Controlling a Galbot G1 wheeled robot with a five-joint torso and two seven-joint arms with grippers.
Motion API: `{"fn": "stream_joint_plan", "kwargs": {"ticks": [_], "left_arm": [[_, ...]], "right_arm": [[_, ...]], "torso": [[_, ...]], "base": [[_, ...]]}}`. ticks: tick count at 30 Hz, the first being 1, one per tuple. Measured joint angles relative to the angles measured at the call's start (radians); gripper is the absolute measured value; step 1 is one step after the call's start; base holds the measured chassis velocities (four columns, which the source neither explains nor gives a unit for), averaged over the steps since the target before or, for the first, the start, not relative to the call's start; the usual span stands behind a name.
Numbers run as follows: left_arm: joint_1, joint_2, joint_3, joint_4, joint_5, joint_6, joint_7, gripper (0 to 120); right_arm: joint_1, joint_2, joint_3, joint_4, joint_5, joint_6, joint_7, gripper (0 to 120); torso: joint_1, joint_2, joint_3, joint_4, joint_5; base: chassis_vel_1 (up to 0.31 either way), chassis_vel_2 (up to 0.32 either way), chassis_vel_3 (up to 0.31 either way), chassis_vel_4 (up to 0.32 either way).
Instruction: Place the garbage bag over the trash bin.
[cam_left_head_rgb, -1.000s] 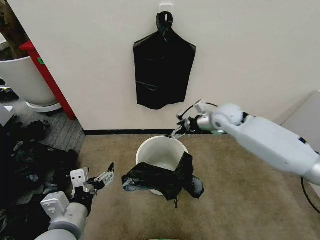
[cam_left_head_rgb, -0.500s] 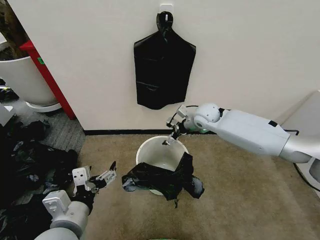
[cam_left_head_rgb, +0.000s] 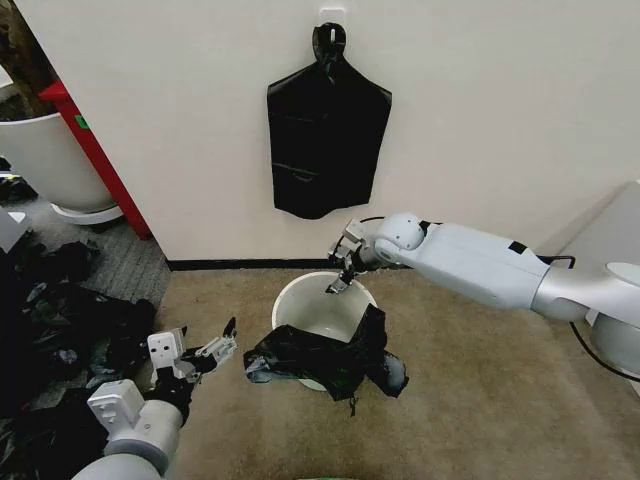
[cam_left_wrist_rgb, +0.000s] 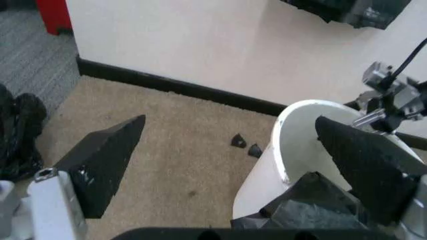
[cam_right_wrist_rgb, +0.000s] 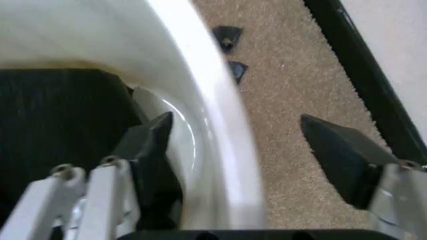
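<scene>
The off-white trash bin (cam_left_head_rgb: 318, 308) stands on the carpet near the wall. The black garbage bag (cam_left_head_rgb: 330, 362) is draped over its front rim and hangs down the outside in a crumpled fold. My right gripper (cam_left_head_rgb: 340, 279) is at the bin's back rim, open. In the right wrist view the gripper (cam_right_wrist_rgb: 235, 120) straddles the bin's rim (cam_right_wrist_rgb: 217, 107), one finger (cam_right_wrist_rgb: 152, 150) inside and the other outside. My left gripper (cam_left_head_rgb: 216, 352) hovers open over the carpet to the left of the bin. In the left wrist view the bin (cam_left_wrist_rgb: 290, 145) and the bag (cam_left_wrist_rgb: 307, 212) lie ahead of that gripper (cam_left_wrist_rgb: 230, 120).
A flat black bag bundle (cam_left_head_rgb: 327, 140) hangs on the wall above the bin. A heap of black bags (cam_left_head_rgb: 60, 310) and a big white tub (cam_left_head_rgb: 45, 160) are at the left. Two small black scraps (cam_left_wrist_rgb: 245, 145) lie on the carpet by the baseboard.
My right arm has swung left and down, bringing its gripper from beside the bin's back edge onto the rim. The left gripper has barely moved.
</scene>
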Motion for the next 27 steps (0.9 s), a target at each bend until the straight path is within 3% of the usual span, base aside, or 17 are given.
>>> {"fn": "stream_joint_plan", "kwargs": {"ticks": [11, 15, 20, 27], "left_arm": [[0.002, -0.008, 0.003, 0.000, 0.026, -0.018, 0.006, 100], [0.005, -0.015, 0.008, 0.000, 0.036, -0.030, 0.006, 100], [0.010, -0.021, 0.008, 0.000, 0.043, -0.040, 0.006, 100], [0.014, -0.031, 0.026, 0.000, 0.057, -0.050, 0.006, 100]], "right_arm": [[-0.007, -0.003, 0.003, 0.010, 0.019, 0.000, 0.042, 30], [-0.018, -0.009, 0.015, 0.026, 0.047, 0.000, 0.074, 11], [-0.030, -0.040, 0.039, 0.063, 0.127, 0.000, 0.162, 0], [-0.066, -0.134, 0.086, 0.154, 0.225, 0.000, 0.303, 0]], "torso": [[0.000, 0.000, 0.000, 0.0000, 0.0001], [0.000, 0.000, 0.000, 0.0001, 0.0001], [0.000, 0.000, 0.000, 0.0001, 0.0002], [0.000, 0.000, 0.000, 0.0000, 0.0004]], "base": [[0.000, 0.000, 0.000, 0.000], [0.000, 0.000, 0.000, 0.000], [0.000, 0.000, 0.000, 0.000], [0.000, 0.000, 0.000, 0.000]]}}
